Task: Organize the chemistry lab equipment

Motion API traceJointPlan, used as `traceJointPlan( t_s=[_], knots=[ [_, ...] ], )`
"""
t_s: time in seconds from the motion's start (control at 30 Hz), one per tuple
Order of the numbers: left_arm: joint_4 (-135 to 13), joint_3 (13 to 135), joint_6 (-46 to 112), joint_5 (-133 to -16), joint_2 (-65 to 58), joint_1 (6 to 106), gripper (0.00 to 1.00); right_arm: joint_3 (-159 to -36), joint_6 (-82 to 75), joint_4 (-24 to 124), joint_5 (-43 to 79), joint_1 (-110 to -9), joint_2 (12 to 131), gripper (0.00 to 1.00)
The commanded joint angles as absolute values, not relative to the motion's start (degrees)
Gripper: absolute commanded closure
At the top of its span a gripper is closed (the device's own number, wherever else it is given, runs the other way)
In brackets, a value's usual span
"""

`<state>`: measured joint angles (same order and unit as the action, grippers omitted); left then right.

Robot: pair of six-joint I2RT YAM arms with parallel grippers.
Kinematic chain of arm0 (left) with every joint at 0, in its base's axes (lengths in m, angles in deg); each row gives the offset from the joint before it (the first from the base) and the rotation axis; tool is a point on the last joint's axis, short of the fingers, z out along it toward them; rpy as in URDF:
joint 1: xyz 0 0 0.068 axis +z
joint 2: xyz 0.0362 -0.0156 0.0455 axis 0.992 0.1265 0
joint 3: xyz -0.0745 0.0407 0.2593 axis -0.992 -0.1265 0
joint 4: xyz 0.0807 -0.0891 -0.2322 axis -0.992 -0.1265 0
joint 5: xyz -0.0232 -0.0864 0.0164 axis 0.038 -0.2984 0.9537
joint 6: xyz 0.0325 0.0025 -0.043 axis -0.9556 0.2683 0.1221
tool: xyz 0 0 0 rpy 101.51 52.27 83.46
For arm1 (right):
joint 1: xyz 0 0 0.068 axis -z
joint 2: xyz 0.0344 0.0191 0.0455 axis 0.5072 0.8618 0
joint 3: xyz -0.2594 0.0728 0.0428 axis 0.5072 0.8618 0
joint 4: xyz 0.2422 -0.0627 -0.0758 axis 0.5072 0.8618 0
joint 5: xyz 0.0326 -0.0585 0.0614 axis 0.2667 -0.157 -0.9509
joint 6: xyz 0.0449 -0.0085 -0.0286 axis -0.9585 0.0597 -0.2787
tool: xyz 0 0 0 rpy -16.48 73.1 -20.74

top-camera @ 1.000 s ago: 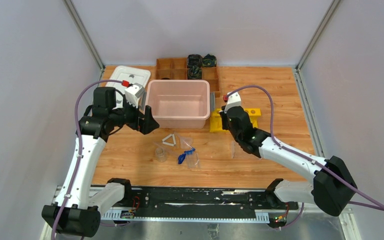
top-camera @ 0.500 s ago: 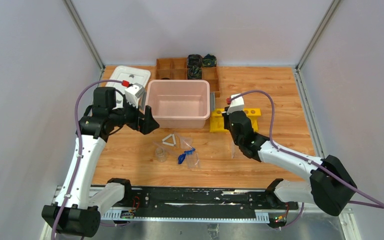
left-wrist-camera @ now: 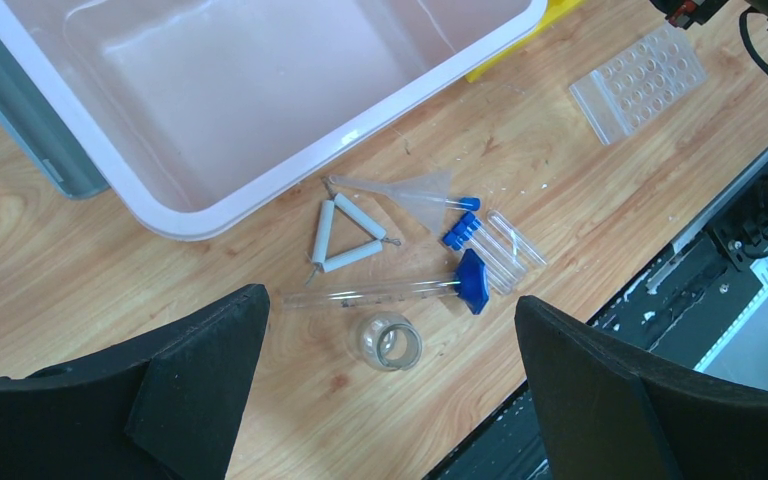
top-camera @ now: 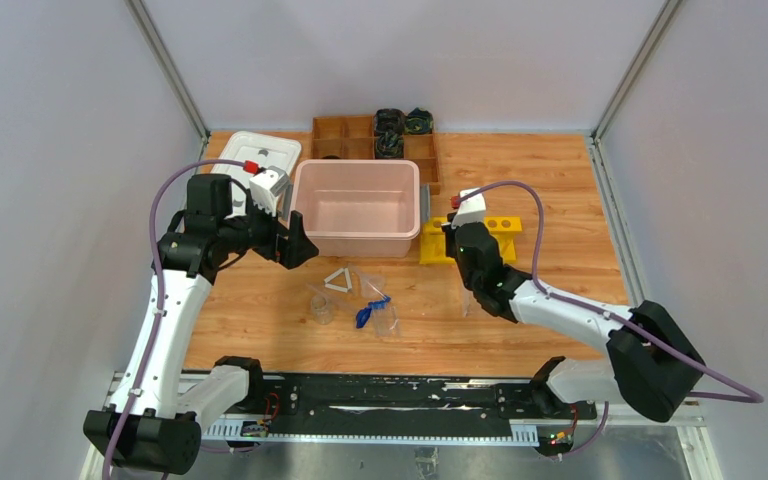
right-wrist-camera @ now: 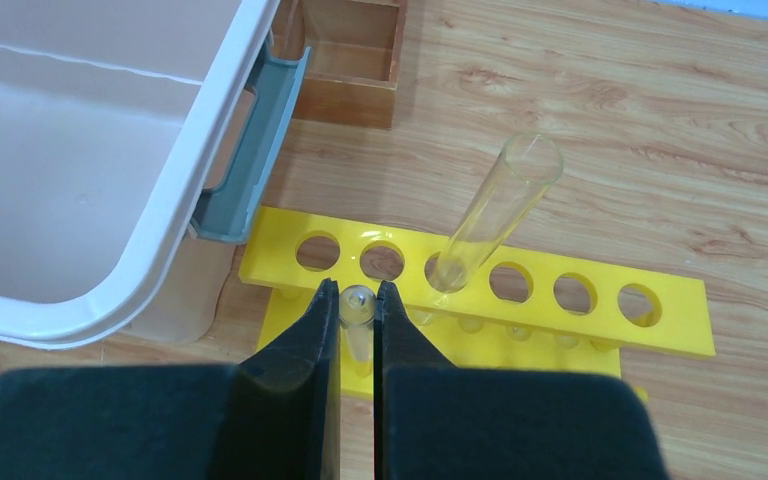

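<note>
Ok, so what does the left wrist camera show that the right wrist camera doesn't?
Only the left wrist view shows the loose pieces on the table: the white triangle, funnel, blue-capped tubes, long blue-ended tube, little beaker and a clear well plate. Only the right wrist view shows the right gripper shut on a small clear tube at the yellow rack, a glass tube leaning in one hole, and a wooden box. Both show the pink tub and wooden table; the left view catches only a corner of the rack.
</note>
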<state>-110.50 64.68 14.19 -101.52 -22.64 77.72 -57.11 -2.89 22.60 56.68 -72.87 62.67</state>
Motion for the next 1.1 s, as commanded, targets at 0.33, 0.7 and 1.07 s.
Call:
traceJointPlan(
  t_s=[0.33, 0.7, 1.07],
  knots=[
    [-110.52, 65.46, 13.53, -100.69, -23.6, 77.46, 0.0, -54.96, -1.8, 17.18, 60.2, -72.19, 64.83, 1.0],
    [-110.52, 65.52, 13.88, -99.45, -23.29, 77.46, 0.0, -53.82, -2.58, 15.99, 59.87, -71.92, 66.87, 1.0],
    [-110.53, 65.58, 13.71, -99.37, -23.6, 77.46, 0.0, -53.07, -4.42, 15.72, 58.93, -71.89, 68.31, 1.0]
  ],
)
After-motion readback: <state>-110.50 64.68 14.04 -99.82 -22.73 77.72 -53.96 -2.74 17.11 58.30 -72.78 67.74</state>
